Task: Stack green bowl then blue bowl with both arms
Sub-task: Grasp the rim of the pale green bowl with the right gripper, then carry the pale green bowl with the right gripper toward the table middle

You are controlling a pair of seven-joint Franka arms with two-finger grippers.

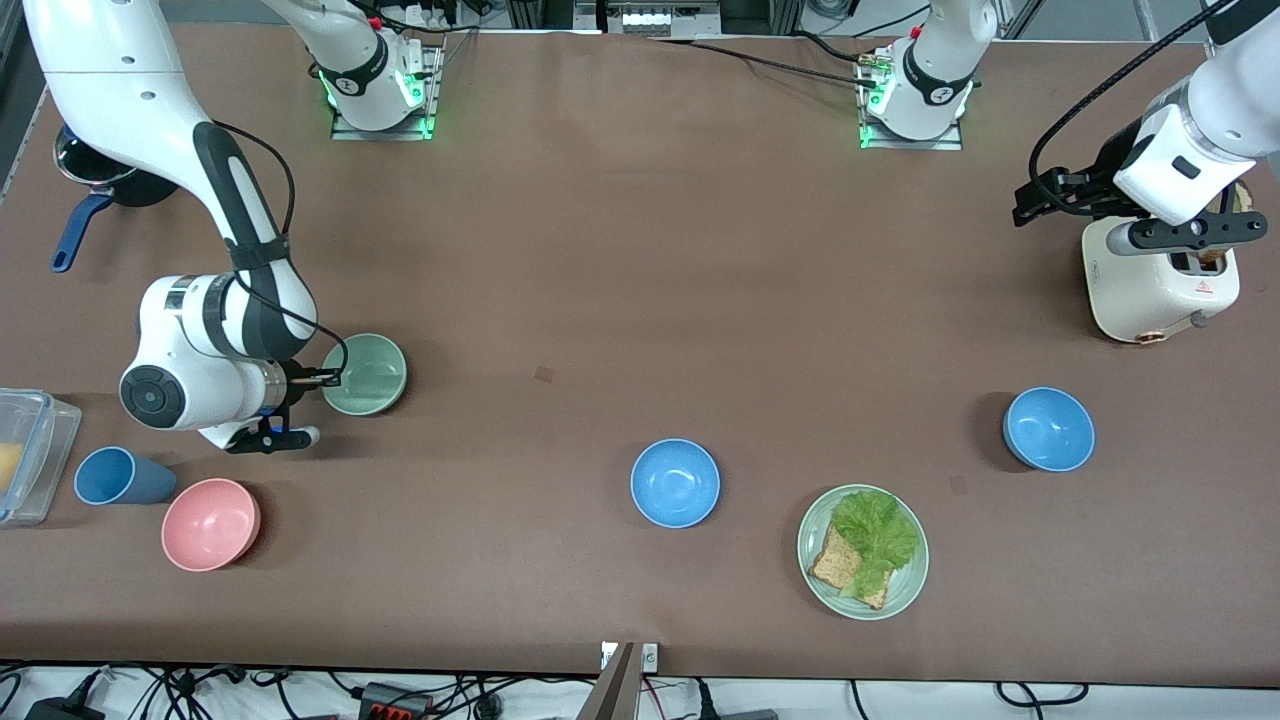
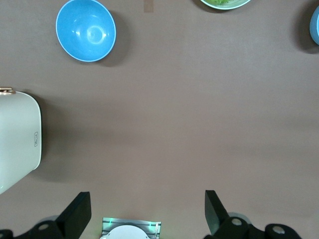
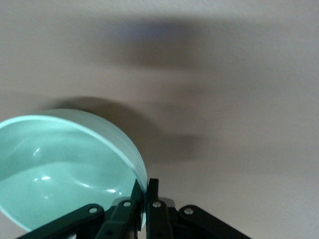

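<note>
**Down at the rim: green bowl pinched, blue bowls waiting**

Nearest the front camera, green plate point(image 1: 905, 590) with lettuce and bread, just beside the middle blue bowl point(image 1: 675, 483). Toward the right arm's end, pink bowl point(image 1: 210, 524) and blue cup point(image 1: 118, 476) side by side, clear container point(image 1: 30, 450) at the table edge.

A step farther up, second blue bowl point(image 1: 1048, 429) sitting alone toward the left arm's end, upright and untouched.

Then the action: right gripper point(image 1: 325, 379) low at the green bowl point(image 1: 366, 374), fingers pressed together on its rim, one inside, one outside. Bowl's base seems lifted off the brown table point(image 1: 640, 250) in the right wrist view, shadow showing beneath.

Farther still, left gripper point(image 2: 144, 211) hanging high over bare table beside the white toaster point(image 1: 1160, 290), fingers spread wide, gripping nothing, waiting. Farthest off, dark pan point(image 1: 95, 180) with blue handle tucked under the right arm.
</note>
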